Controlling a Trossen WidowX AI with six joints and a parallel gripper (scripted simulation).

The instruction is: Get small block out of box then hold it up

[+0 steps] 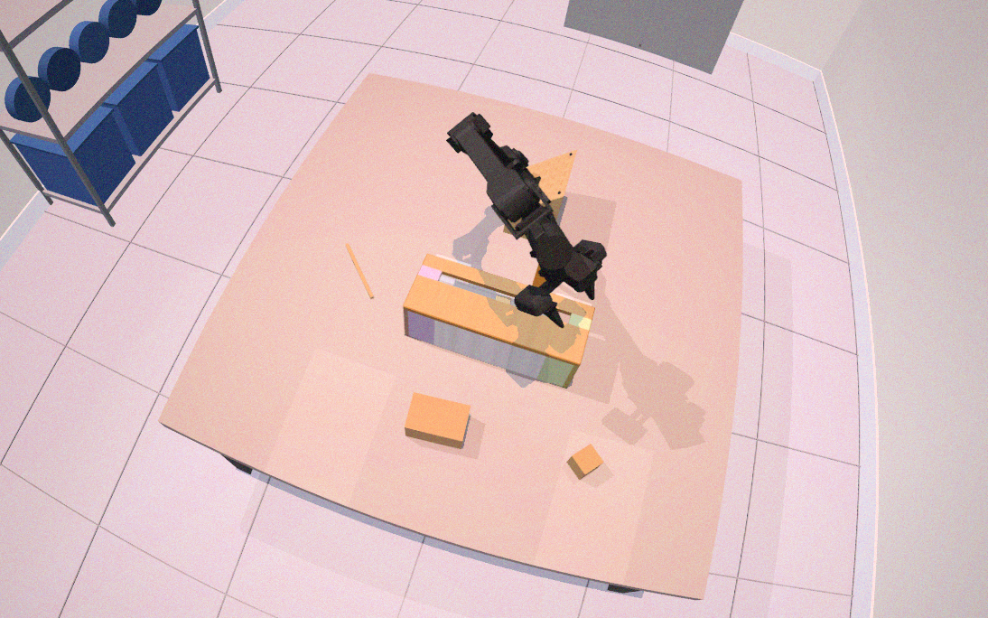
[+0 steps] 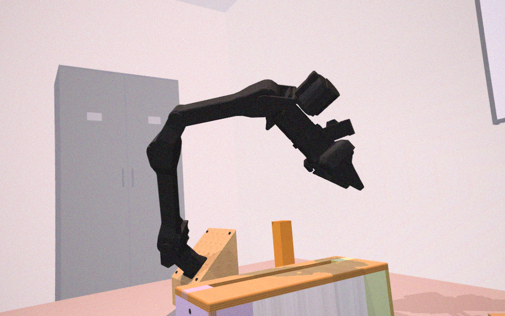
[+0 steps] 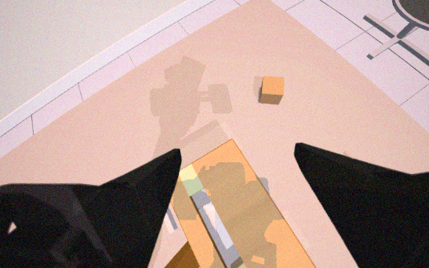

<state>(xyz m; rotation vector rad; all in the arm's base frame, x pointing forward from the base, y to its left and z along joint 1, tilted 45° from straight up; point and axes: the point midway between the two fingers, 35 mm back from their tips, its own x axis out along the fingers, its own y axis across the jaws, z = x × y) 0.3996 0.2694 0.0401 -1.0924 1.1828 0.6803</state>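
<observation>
The box (image 1: 467,314) (image 2: 270,283) (image 3: 289,244) stands on the table with a long slot in its orange top. One end is marked pink and purple, the other yellow and green. A small tan patch (image 1: 504,299) shows in the slot near the middle; I cannot tell whether it is the block. No block can be made out for certain inside. My gripper (image 1: 576,311) (image 2: 354,187) (image 3: 237,151) is open and empty, tilted downward high above the box, toward its yellow-green end. In the top view the gripper covers part of the slot.
A small orange cube (image 1: 587,458) (image 3: 273,85) and a larger orange block (image 1: 437,416) lie in front of the box. A thin stick (image 1: 359,270) lies beyond the pink end. An upright orange post (image 2: 284,243) and the wedge-shaped arm mount (image 1: 556,174) (image 2: 215,244) stand behind the box.
</observation>
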